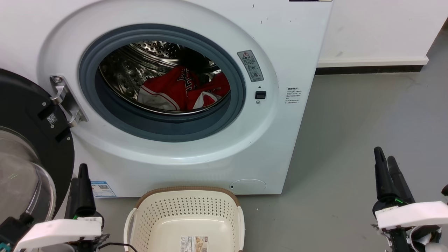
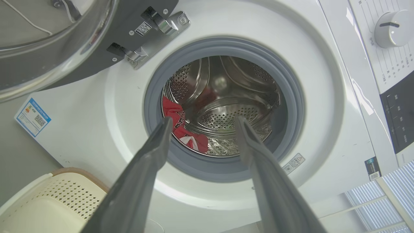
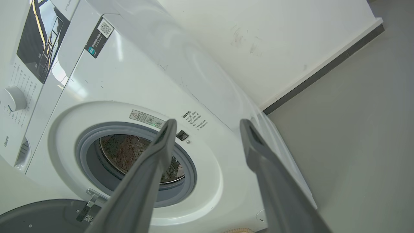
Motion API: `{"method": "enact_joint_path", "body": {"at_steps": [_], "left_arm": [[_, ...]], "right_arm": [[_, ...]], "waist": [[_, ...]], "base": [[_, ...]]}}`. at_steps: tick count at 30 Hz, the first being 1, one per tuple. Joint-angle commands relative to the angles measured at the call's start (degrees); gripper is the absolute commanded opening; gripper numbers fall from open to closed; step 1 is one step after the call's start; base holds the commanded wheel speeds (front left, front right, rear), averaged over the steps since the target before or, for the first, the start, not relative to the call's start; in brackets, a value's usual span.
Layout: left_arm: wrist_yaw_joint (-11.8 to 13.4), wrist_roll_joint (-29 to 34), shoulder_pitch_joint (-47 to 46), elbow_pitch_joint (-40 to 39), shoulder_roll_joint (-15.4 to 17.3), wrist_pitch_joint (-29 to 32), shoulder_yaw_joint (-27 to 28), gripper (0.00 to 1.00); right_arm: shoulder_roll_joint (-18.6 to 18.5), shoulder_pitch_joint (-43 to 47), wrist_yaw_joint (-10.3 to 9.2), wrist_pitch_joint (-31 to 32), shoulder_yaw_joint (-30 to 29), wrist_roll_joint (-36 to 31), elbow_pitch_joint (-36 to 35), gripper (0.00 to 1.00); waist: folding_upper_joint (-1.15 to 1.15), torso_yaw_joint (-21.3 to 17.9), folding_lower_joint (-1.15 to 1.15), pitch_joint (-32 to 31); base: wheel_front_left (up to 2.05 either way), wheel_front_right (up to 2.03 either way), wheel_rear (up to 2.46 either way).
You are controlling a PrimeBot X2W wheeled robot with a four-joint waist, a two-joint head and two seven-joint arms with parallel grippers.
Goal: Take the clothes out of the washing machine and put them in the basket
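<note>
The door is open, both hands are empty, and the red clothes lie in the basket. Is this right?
No. The head view shows the red clothes inside the washing machine, not in the basket. The door is open; the left hand and right hand are empty.

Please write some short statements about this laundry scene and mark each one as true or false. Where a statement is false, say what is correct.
1. The door of the washing machine is open. True.
2. Red clothes lie in the drum. True.
3. The basket already holds a jersey. False: no clothes are in it.
4. The left gripper is shut on cloth. False: its fingers are apart and hold nothing.
5. The right gripper is inside the drum. False: it is outside the machine, open.
6. The basket stands on the floor before the washing machine. True.
</note>
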Motion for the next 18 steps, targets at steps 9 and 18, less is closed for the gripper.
{"method": "enact_joint_path", "body": {"at_steps": [9,18], "left_arm": [[1.99,13.23,1.78,-6.42,0.20,-2.11,-4.61,1.00],[5.92,24.08,2.31,-10.83,0.37,-3.49,-5.81,1.00]], "right_arm": [[-0.22,0.45,0.01,-2.13,1.94,-16.02,-4.40,1.00],[-0.22,1.03,0.01,-3.46,2.76,-24.70,-5.82,1.00]], "waist": [[0.00,-0.14,0.00,-0.15],[0.00,-0.37,0.00,-0.28]], "base": [[0.00,0.00,0.00],[0.00,0.00,0.00]]}}
